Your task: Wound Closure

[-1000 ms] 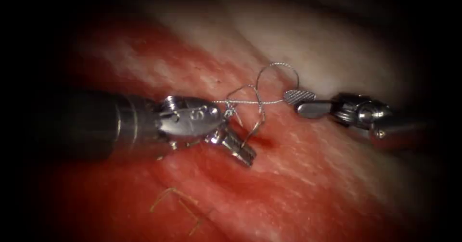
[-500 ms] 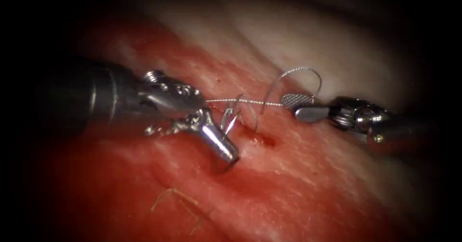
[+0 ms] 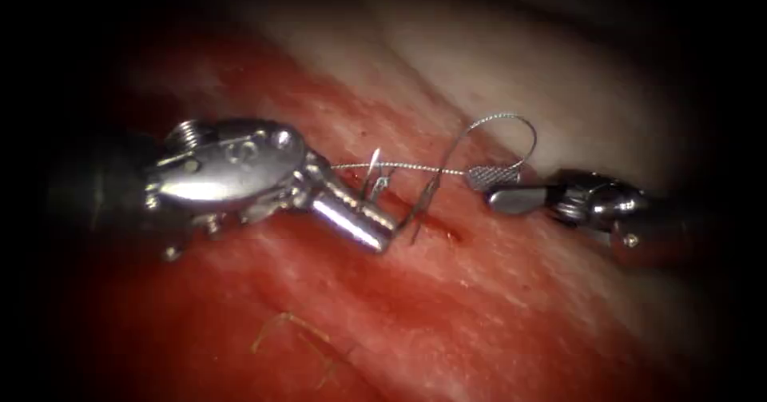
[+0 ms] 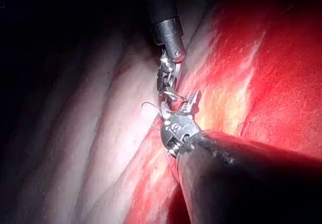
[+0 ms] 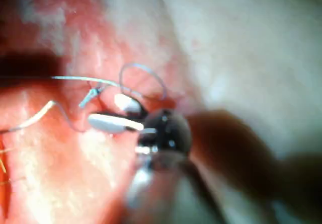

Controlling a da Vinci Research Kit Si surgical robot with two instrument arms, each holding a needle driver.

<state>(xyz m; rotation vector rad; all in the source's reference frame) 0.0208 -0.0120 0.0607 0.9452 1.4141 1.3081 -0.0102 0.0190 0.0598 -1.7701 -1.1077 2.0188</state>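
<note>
The red tissue (image 3: 511,306) carries a short dark cut (image 3: 438,228). My left tool (image 3: 375,230) lies on the cut's left side, tip angled down towards it; it is also in the left wrist view (image 4: 188,108). A taut thread (image 3: 407,169) runs from behind its head to my right tool (image 3: 489,189). The right tool's jaws stand open, the ribbed face of the upper one showing. A thread loop (image 3: 505,117) arches over that jaw. One strand (image 3: 423,202) drops into the cut. A short thread tail (image 3: 375,174) sticks up beside the left tool. The right tool (image 5: 110,114) holds nothing.
Pale fatty tissue (image 3: 519,58) rises behind the cut. Yellowish cut ends of thread (image 3: 292,334) lie on the red surface near the front. Red fluid wets the tissue around the cut.
My left tool has drawn back to the left and rolled, lifting its tip away from the cut. The horizontal strand stays taut. The loop has shifted right over the right tool, which barely moved.
</note>
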